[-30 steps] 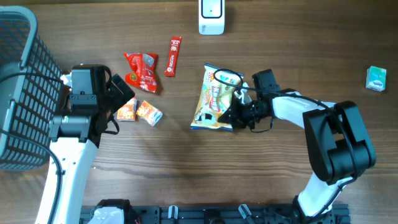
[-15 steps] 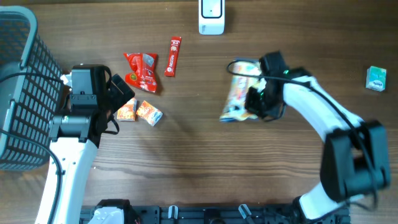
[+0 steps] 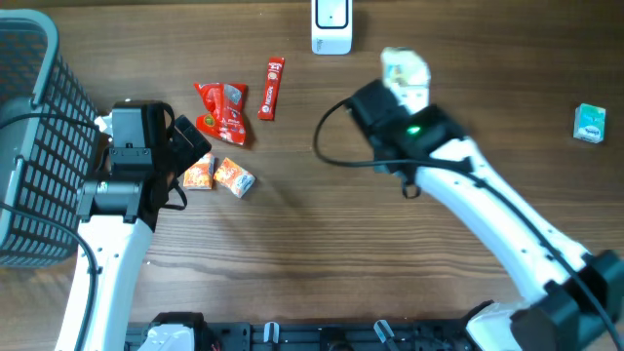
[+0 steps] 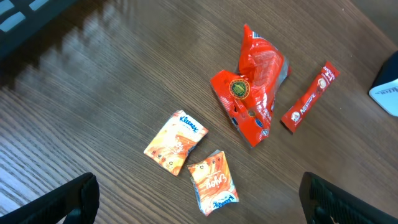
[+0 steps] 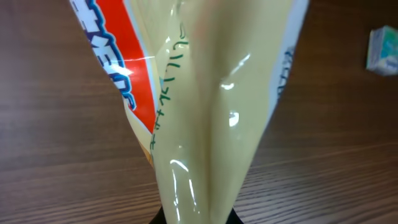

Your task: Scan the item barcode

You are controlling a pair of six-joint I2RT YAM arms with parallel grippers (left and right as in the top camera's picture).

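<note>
Overhead, a dark wire basket [image 3: 27,146] takes up the left edge of the bench [image 3: 292,253]. A white scanner [image 3: 331,24] stands at the middle of the far edge. Bare wood runs across the near half of the bench between the two arms. A small teal box [image 3: 589,124] sits alone near the right edge, well apart from everything else.

The loose goods lie left of centre: a red pouch [image 3: 222,112], a red stick sachet [image 3: 272,88] just beside it toward the scanner, and below them an orange Kleenex pack [image 3: 198,174] with a second orange pack [image 3: 234,177] touching or nearly touching it.

The left hand [image 3: 190,156] hangs over the two orange packs with its fingers spread to full width, holding nothing. From the left wrist, both fingertips [image 4: 68,202] show at the bottom corners, with the packs lying between them on the wood.

The right hand [image 3: 388,97] is clamped shut on the snack bag [image 3: 405,70]. It holds the bag near the far edge, just right of the scanner, and the bag is blurred there. From the right wrist, the glossy cream and red film fills the frame, pinched at its lower end between the dark fingers [image 5: 163,218]. No barcode is legible.
</note>
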